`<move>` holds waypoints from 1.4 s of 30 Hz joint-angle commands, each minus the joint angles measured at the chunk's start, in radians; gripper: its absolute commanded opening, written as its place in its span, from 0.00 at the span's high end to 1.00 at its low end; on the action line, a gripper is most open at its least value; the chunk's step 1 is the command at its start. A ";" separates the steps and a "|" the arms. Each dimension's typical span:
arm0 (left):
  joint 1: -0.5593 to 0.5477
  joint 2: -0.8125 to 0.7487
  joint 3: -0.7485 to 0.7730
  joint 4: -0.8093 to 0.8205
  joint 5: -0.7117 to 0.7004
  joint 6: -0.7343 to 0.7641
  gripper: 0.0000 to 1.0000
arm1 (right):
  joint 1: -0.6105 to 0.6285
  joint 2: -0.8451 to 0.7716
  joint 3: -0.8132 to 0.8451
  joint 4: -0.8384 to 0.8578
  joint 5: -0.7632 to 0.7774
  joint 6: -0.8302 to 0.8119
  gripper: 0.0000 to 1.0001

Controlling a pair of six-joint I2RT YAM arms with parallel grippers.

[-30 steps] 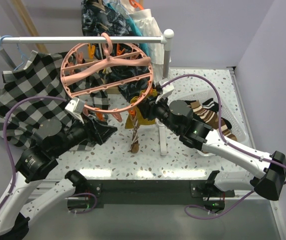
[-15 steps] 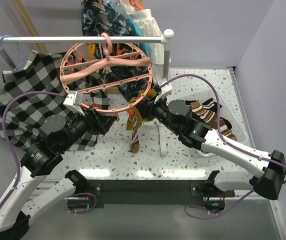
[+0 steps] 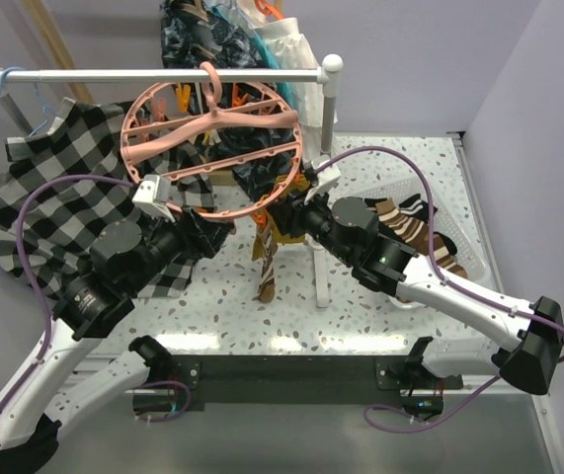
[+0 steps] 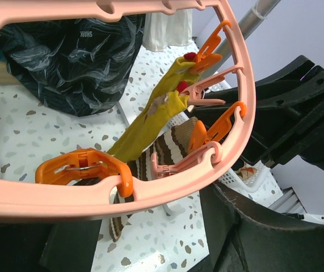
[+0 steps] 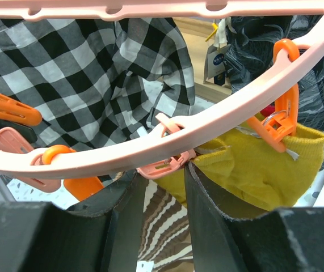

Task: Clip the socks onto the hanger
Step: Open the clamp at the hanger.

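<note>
Both at hanger [image 3: 209,126]: R claw [image 5: 163,174] clamps pink clip [image 5: 170,162]; L claw [image 3: 212,225] grip – can't tell.

Bright even light, soft shadows; glare on table [image 3: 212,296] near edge; wrist views soft up close

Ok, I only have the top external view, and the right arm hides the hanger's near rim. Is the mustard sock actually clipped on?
Observer: Yes. In the right wrist view an orange clip bites the cuff of the mustard sock, which hangs from the hanger ring.
Operator: And where is the right claw?
Observer: The right claw has a finger on either side of a pink clip on the ring. I cannot tell whether they squeeze it.
Operator: And the striped sock?
Observer: The left wrist view shows the striped sock hanging just behind the ring beside the mustard sock. I cannot tell what holds it.
</note>
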State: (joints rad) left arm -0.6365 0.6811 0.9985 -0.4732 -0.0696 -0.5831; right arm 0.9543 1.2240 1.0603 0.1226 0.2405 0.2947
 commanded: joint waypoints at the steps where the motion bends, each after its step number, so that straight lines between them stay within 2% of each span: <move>1: -0.002 0.012 0.005 0.090 -0.010 -0.006 0.33 | -0.003 0.006 0.030 0.046 -0.010 0.000 0.62; 17: -0.002 0.011 -0.006 0.133 0.042 -0.004 0.39 | 0.006 0.019 0.033 0.078 -0.104 0.038 0.62; 25: 0.000 0.012 -0.003 0.107 -0.004 -0.011 0.44 | 0.029 0.025 0.041 0.083 -0.113 0.041 0.62; 38: 0.000 0.008 -0.004 0.079 -0.081 0.015 0.45 | 0.050 0.039 0.049 0.086 -0.127 0.040 0.62; 42: 0.000 0.015 -0.001 0.087 -0.079 0.025 0.51 | 0.052 0.043 0.049 0.088 -0.130 0.043 0.62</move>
State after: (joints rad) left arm -0.6365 0.6956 0.9943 -0.4343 -0.1135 -0.5819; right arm 0.9970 1.2633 1.0622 0.1516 0.1276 0.3248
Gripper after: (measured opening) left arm 0.505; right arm 0.382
